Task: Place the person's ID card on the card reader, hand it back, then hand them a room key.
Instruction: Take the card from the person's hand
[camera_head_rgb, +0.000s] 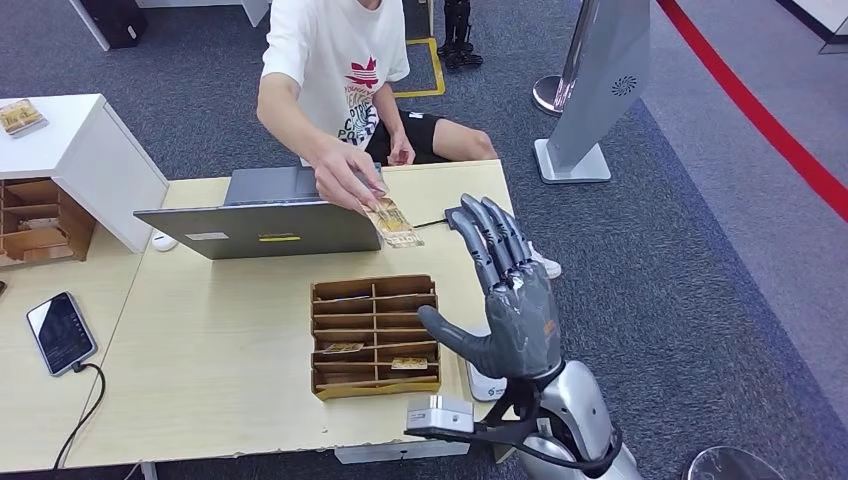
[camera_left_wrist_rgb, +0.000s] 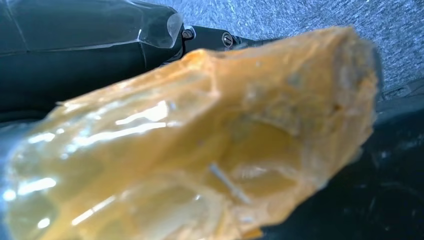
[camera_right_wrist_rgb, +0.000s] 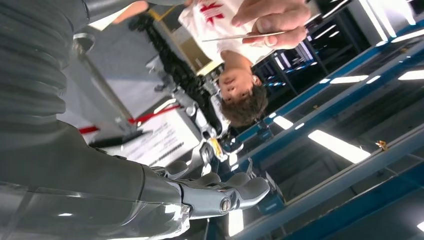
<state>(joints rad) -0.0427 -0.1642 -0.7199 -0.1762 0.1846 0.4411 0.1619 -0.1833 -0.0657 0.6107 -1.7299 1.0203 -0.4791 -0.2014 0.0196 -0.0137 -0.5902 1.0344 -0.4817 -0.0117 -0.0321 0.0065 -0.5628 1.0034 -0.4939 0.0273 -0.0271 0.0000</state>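
One thin, stiff, light ID card, likely slick, hangs from a person's hand over the table's far edge, best pinched by its free edge, as the right robot hand waits empty, fingers spread.

A tan, patterned card is pinched flat in the person's hand above the table's far edge.

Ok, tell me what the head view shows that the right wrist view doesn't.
Head view alone: the table, the laptop, the compartment tray, the phone. Right wrist view alone: ceiling lights overhead. Both: the open right hand, raised, and the person's hand holding a card.
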